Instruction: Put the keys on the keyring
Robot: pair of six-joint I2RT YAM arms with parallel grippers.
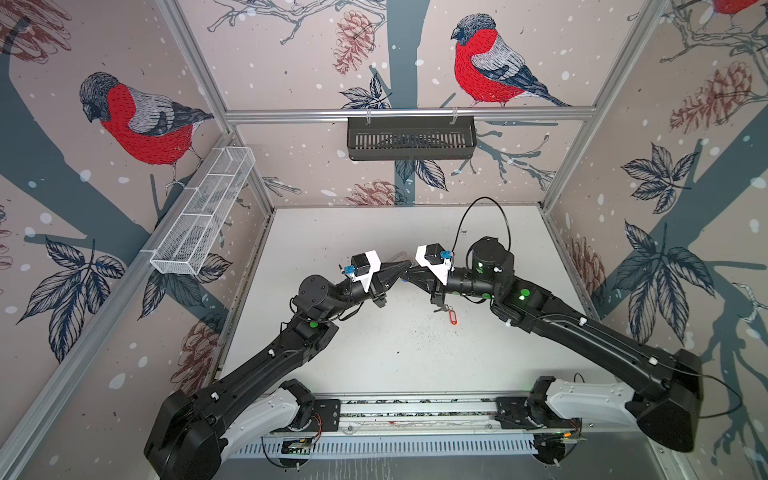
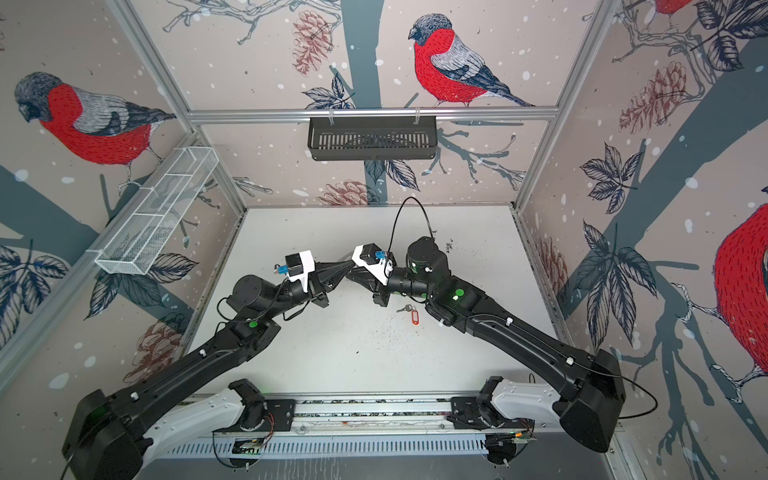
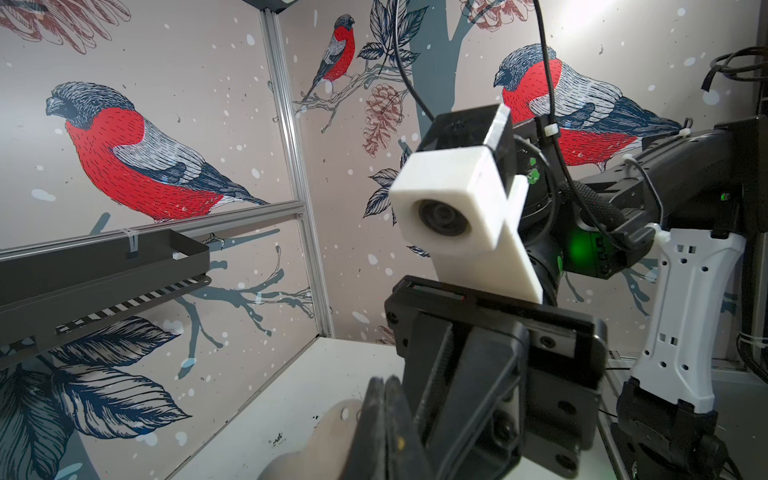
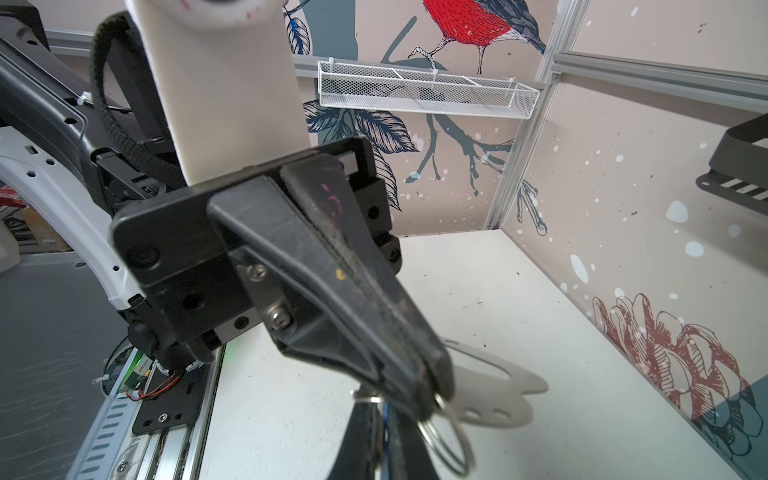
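Two arms meet tip to tip above the middle of the counter (image 1: 374,357), so you are at the threading step: getting the first set of keys onto the keyring (image 4: 498,388). From these views nothing looks hooked on yet.

Your left fingers (image 4: 430,395) are pressed fully together. In the right wrist view their tips pinch a wire ring (image 4: 451,440), and the keyring's grey, see-through plate juts out just behind them, lifted off the counter. You cannot tell from here whether that ring already sits in one of the plate's holes.

Your right fingers (image 1: 411,273) are closed as well, nose to nose with the left ones. In the right wrist view a strip of blue shows in the thin gap between them, so I judge they are clamped on the blue-tagged keys (image 4: 386,419). The key itself is hidden.

The red-tagged keys (image 1: 453,318) lie untouched on the counter near the right wrist.

Your next move calls for very small motions. Hold the left side steady as the anchor and feed the blue set's loop onto the wire ring with the right. Thin wire in a tip pinch is likely to twist or slip, so keep both grips firm and do not let go until the set hangs on its own. After that, the red-tagged set is yours to fetch.
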